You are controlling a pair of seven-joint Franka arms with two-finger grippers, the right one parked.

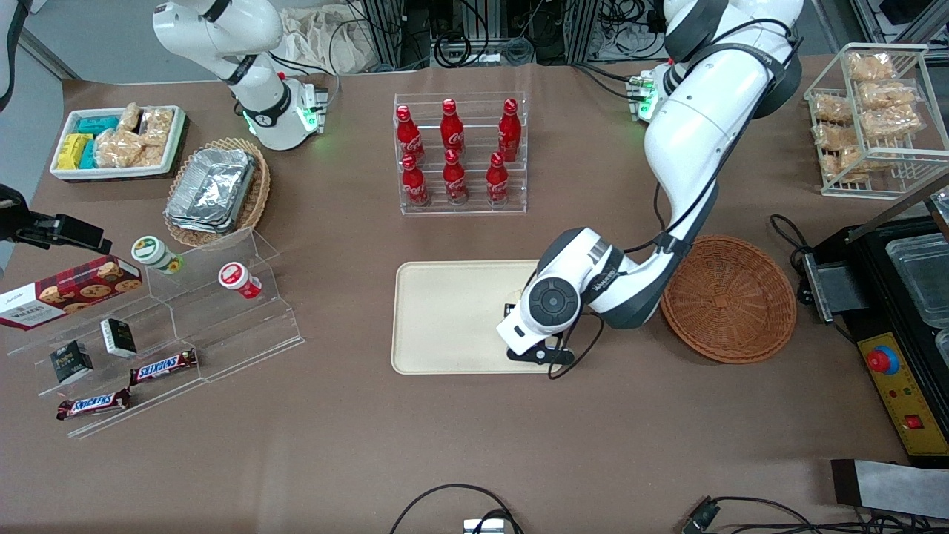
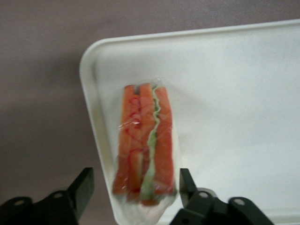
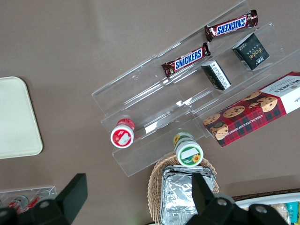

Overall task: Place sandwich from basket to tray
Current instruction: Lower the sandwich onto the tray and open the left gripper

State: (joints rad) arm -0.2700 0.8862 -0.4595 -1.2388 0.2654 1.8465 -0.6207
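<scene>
The sandwich (image 2: pixel 145 150), a wrapped wedge with red-orange and green layers, lies on the cream tray (image 2: pixel 234 93) close to one rounded corner. My left gripper (image 2: pixel 136 176) hangs open just above it. One finger stands on each side, and one fingertip (image 2: pixel 85 185) is well apart from the wrapper. In the front view the gripper (image 1: pixel 528 330) is over the tray's (image 1: pixel 445 311) edge nearest the round reddish-brown basket (image 1: pixel 730 297), and the arm hides the sandwich. Nothing shows in the basket.
A clear rack of red cola bottles (image 1: pixel 460 152) stands farther from the front camera than the tray. Acrylic steps with snacks (image 1: pixel 163 326) and an oval basket of foil trays (image 1: pixel 215 189) lie toward the parked arm's end. A black machine (image 1: pixel 897 311) stands beside the basket.
</scene>
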